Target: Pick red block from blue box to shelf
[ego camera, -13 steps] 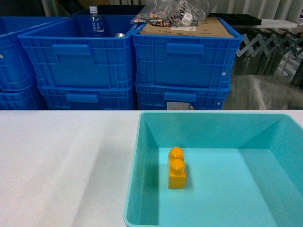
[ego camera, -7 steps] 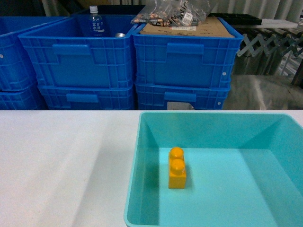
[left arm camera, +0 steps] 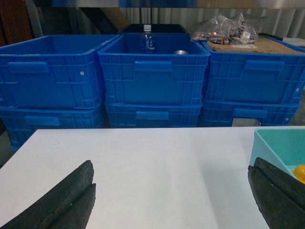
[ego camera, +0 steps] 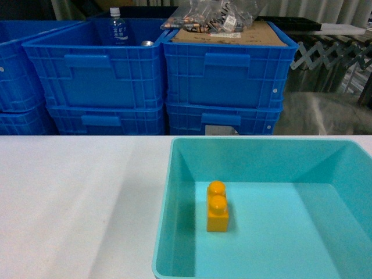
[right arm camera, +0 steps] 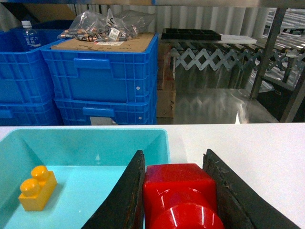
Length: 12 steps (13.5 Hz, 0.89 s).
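A storeroom or warehouse work area, stacked royal-blue ribbed crates (ego camera: 157, 75) lined up behind a white table (ego camera: 75, 197), bagged small parts (right arm camera: 102, 26) lay on cardboard, a folding scissor-frame conveyor (right arm camera: 214, 59) stood beside steel posts.

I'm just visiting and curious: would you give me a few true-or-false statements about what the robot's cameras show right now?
1. The right hand grips the red block. True.
2. The left hand holds a bottle. False: its fingers are spread wide apart with nothing between them.
3. A yellow brick sits inside the blue box. True.
4. The blue box lies on the floor. False: it rests on the white table.
5. The red block is still lying in the blue box. False: the head view shows only the yellow brick there.
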{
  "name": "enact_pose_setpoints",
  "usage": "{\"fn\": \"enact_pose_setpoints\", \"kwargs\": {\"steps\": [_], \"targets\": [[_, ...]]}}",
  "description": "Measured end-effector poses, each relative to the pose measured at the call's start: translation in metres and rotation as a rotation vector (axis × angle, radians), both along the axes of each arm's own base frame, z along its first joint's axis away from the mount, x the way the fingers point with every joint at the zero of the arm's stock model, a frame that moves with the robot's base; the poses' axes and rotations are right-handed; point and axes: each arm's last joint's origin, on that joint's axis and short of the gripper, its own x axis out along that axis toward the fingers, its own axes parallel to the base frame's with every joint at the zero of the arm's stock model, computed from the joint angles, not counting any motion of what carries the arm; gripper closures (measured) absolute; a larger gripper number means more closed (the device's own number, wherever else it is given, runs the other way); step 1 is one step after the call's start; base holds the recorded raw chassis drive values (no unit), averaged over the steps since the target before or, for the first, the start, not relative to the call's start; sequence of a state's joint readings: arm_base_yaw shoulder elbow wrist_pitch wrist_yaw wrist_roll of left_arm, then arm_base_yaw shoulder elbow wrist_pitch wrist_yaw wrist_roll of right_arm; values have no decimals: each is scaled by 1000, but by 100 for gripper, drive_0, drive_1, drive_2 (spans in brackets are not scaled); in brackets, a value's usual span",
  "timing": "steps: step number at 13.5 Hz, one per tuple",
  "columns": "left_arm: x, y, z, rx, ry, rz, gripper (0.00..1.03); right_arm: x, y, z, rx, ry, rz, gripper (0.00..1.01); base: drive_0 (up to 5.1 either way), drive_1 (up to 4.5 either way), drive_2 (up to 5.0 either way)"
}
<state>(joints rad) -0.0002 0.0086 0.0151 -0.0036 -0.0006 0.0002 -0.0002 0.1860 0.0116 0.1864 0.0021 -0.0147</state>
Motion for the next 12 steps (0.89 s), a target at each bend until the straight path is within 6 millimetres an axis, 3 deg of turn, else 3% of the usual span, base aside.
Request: {"fn": "enact_pose_setpoints", "kwargs": {"steps": [3,9,12], "targets": [[0,0,0,0,0,0,5,-12,0,-2,0,-3,2,72,0,0,0],[0,0,0,0,0,0,5,-12,0,-3,0,9,2,72,-11,-11,-11],[0,0,0,0,0,2,5,-12,0,-3,0,8,2,72,-178,-178,-178]]}}
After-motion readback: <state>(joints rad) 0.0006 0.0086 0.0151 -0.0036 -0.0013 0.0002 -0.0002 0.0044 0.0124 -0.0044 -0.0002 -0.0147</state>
